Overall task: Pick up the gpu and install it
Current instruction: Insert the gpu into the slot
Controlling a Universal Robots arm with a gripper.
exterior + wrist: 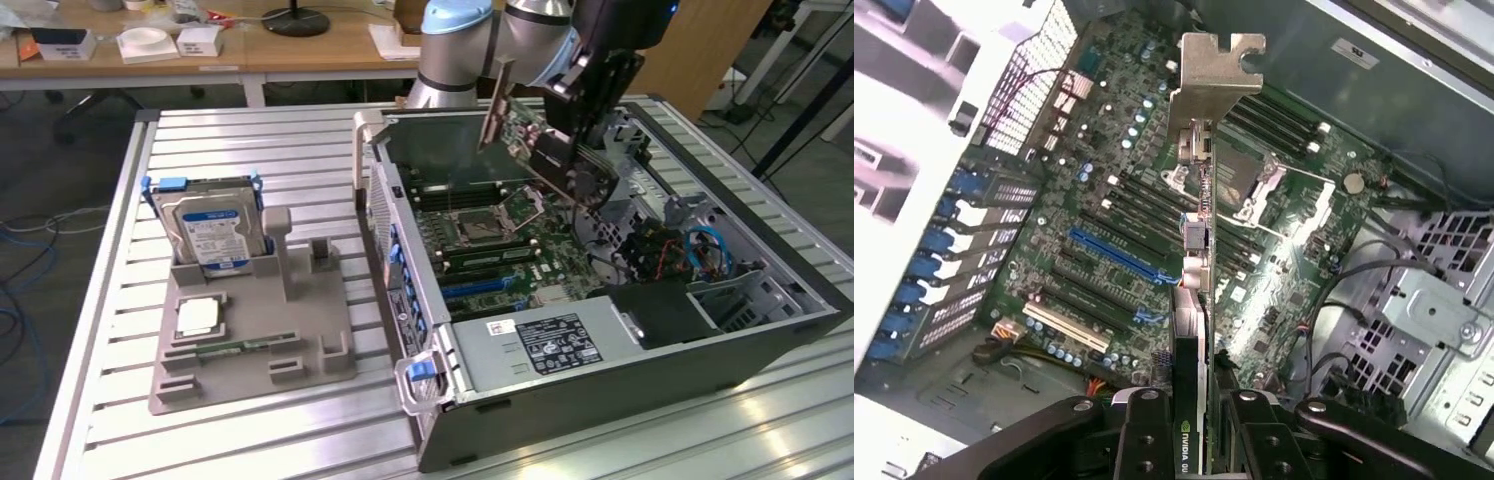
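black gripper [1199, 405] pinches the gpu [1196, 245] edge-on over the motherboard [1079, 205] — its gripped end is hidden.

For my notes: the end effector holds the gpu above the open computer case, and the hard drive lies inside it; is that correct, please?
No: the exterior view shows the hard drive standing in the grey holder beside the computer case, not inside. The end effector does hold the gpu above it.

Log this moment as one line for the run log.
gripper: shut on gpu | gpu: tilted, in the air above motherboard in open case | seated: not yet | hard drive: upright in holder
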